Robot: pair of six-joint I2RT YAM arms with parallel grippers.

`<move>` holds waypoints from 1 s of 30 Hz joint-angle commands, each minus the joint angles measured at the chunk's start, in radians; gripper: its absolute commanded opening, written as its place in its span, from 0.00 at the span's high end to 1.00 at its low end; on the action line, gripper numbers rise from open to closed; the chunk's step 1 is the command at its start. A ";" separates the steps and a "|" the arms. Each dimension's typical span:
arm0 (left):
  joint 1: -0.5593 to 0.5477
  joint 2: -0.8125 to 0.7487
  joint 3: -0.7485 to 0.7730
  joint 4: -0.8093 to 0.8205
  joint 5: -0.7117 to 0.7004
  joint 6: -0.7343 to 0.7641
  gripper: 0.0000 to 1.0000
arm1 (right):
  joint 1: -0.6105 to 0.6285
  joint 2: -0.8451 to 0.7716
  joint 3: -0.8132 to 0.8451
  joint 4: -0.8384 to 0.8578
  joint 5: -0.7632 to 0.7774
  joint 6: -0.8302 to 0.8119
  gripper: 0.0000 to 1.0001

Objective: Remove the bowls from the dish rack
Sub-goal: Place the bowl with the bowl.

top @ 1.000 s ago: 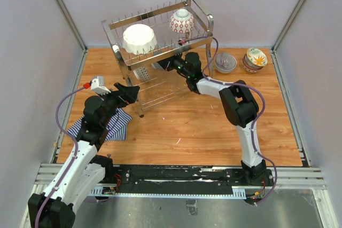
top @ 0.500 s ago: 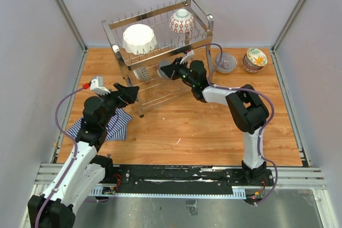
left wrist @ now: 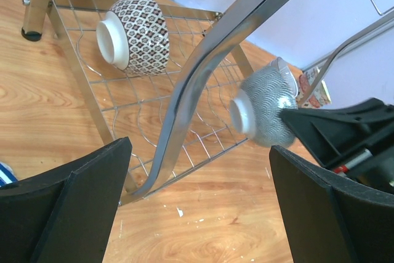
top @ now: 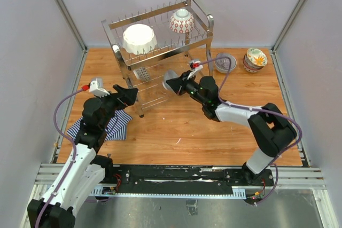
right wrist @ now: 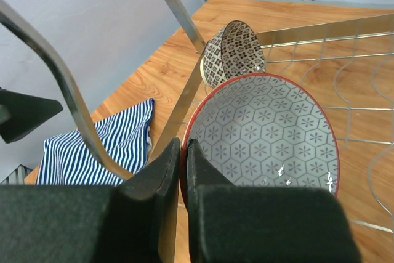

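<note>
Right end effector [right wrist: 183, 152] clenches the red-rimmed grey patterned bowl [right wrist: 265, 130]; ease it level toward five o'clock, clear of the chrome wire dish rack [left wrist: 203, 69].

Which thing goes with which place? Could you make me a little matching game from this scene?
Things:
1. white scalloped bowl
2. dark patterned bowl
3. grey bowl
4. striped cloth

Places:
A. pinched at its rim by the right gripper
B. upper tier of the dish rack
C. lower tier of the dish rack
D. flat on the table

Pairs: 1-B, 2-C, 3-A, 4-D
</note>
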 commanded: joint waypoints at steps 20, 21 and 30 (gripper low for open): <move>-0.008 -0.022 0.038 -0.004 0.010 0.029 0.00 | -0.065 -0.783 -0.206 -0.554 0.585 -0.353 0.99; -0.008 -0.020 0.038 -0.002 0.010 0.027 0.00 | -0.092 -0.789 -0.199 -0.575 0.580 -0.351 0.99; -0.008 0.016 0.041 0.026 0.022 0.014 0.00 | -0.402 -0.616 -0.033 -0.718 0.302 -0.288 0.99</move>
